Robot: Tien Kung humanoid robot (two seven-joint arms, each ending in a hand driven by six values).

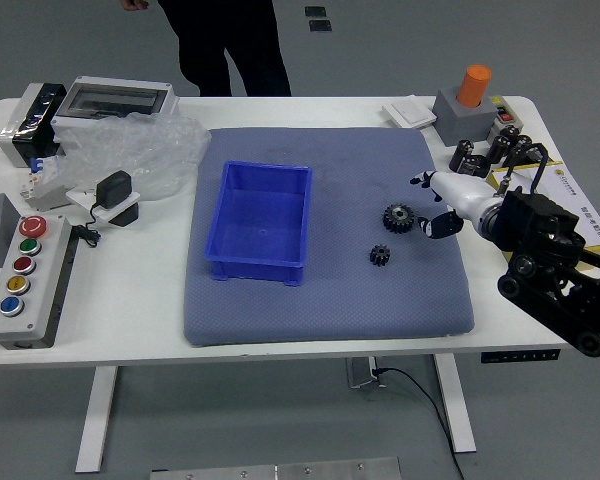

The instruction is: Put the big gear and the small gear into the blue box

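The big black gear (pixel 398 218) lies flat on the grey-blue mat, right of its middle. Just below it and slightly left is the small black gear (pixel 380 255), also on the mat. The blue box (pixel 260 222) stands open-topped on the mat's left half, with nothing visible inside. My right hand (pixel 422 205) reaches in from the right, just beside the big gear on its right. Its thumb and fingers are spread apart and hold nothing. My left arm is out of view.
On the left are a button panel (pixel 28 285), a black-and-white device (pixel 117 198) and clear plastic wrap (pixel 130 150). At the right back stand a grey block with an orange cylinder (pixel 474 86) and a yellow-edged tray (pixel 580 205). A person in dark trousers stands at the far side.
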